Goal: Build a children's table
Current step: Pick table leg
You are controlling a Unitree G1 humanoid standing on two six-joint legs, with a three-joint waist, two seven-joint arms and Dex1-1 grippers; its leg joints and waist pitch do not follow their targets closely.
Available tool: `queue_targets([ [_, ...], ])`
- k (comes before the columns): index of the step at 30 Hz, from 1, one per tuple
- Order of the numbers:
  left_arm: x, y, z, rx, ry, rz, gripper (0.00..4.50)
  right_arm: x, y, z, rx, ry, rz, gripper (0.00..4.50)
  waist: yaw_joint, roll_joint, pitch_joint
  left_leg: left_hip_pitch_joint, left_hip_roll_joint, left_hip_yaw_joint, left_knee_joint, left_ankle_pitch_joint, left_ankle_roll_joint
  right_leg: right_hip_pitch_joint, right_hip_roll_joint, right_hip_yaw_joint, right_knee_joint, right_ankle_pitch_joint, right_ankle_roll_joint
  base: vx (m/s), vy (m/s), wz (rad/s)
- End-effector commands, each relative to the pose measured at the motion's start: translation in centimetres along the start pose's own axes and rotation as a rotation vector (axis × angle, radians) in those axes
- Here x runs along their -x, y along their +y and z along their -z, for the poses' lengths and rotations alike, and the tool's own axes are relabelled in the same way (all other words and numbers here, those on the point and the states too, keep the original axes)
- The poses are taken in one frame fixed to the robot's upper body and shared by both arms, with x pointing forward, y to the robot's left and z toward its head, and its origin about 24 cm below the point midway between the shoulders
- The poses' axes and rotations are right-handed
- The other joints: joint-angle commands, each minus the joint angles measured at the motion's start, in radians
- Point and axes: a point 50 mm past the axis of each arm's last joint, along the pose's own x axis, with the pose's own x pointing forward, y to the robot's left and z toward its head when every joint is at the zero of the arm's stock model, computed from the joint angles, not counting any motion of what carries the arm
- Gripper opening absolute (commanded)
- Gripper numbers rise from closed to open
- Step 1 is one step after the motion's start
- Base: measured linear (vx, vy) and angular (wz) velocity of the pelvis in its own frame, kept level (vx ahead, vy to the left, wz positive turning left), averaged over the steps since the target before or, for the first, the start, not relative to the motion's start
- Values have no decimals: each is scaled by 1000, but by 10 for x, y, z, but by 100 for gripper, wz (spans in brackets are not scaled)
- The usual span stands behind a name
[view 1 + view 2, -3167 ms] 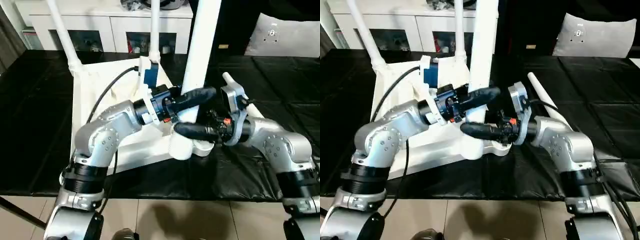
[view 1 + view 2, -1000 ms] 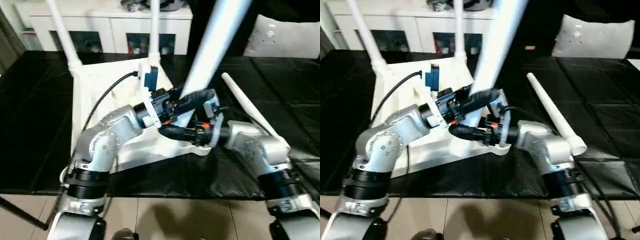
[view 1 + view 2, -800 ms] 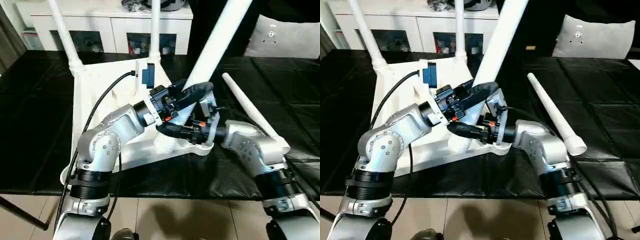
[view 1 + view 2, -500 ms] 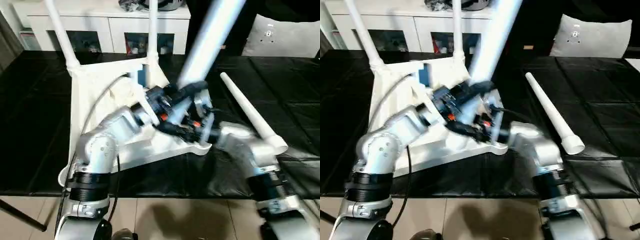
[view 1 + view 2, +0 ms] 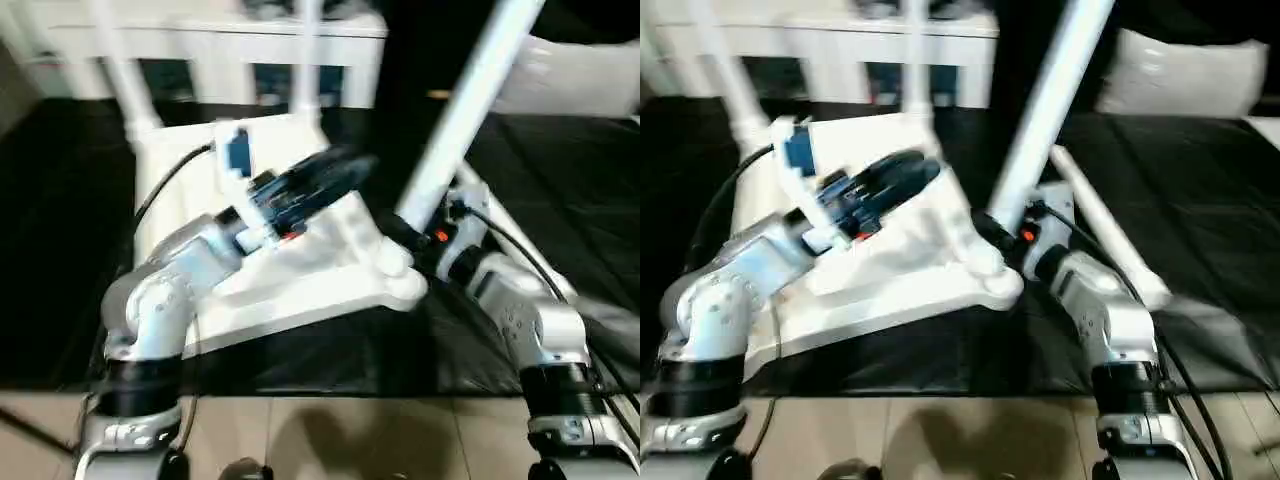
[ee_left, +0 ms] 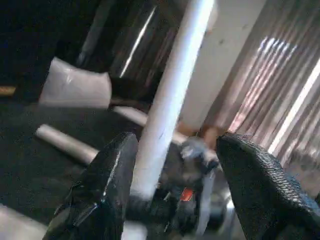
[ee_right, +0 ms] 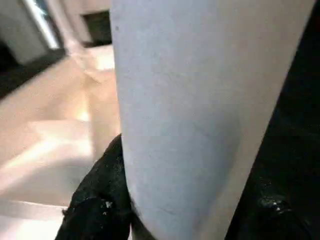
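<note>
White tabletop (image 5: 300, 275) lies upside down on the black mat (image 5: 560, 180), two legs (image 5: 125, 85) standing at its far corners. Third leg (image 5: 470, 110) leans over the tabletop's near right corner, right pincer (image 5: 405, 228) clamped on its lower end. Left pincer (image 5: 325, 180) hangs over the tabletop's middle, fingers (image 6: 107, 192) spread, gripping nothing. Fourth leg (image 5: 1095, 235) lies on the mat just right of the tabletop.

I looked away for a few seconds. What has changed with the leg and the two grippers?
The left gripper let go of the leg and drew back over the tabletop. The leg tipped from upright to leaning right. The right gripper still holds its base; two legs remain fitted.
</note>
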Motion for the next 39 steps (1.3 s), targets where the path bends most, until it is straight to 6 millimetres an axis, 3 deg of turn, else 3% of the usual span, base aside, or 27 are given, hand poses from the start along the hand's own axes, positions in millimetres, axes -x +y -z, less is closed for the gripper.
queue_targets([
  [1,6,5,1,-56,31,-57,293,1,-2,-6,28,-34,104,190,-1,2,-68,22,19,-6,-74,-226,-27,46,-55,34,-82,-234,-137,0,0,0],
  [6,16,14,15,-144,144,-121,293,3,-2,-10,37,-81,126,190,-1,7,-68,28,23,-9,-78,-254,-35,41,-52,35,-82,-249,-122,0,0,0],
  [13,24,22,39,-308,363,-130,293,5,-2,-4,21,-87,104,190,1,15,-69,30,25,-9,-80,-256,-42,40,-53,38,-77,-201,-138,0,0,0],
  [17,25,24,45,-317,389,-128,293,6,1,-2,85,-104,96,190,5,12,-70,29,25,-8,-79,-254,-41,41,-55,38,-77,-184,-149,0,0,0],
  [21,27,27,58,-371,476,-119,293,8,7,5,77,-23,-35,190,5,10,-66,31,25,-8,-81,-280,-32,41,-53,39,-80,-220,-146,0,0,0],
  [23,29,28,63,-389,509,-108,293,9,6,4,91,-31,-58,190,5,11,-66,32,26,-9,-81,-293,-32,41,-56,39,-83,-244,-139,0,0,0],
  [28,32,30,72,-410,600,-74,293,11,-2,1,100,-42,-67,189,8,6,-67,31,27,-9,-80,-271,-29,40,-57,39,-79,-221,-159,0,0,0],
  [35,32,33,76,-423,647,-51,224,11,-3,1,100,-34,-103,189,9,4,-67,30,27,-8,-80,-265,-22,41,-58,39,-79,-216,-172,0,0,0],
  [39,29,33,80,-413,671,-25,212,10,-1,1,93,-30,-123,189,10,2,-67,30,26,-8,-79,-263,-19,41,-60,39,-80,-234,-169,0,0,0],
])
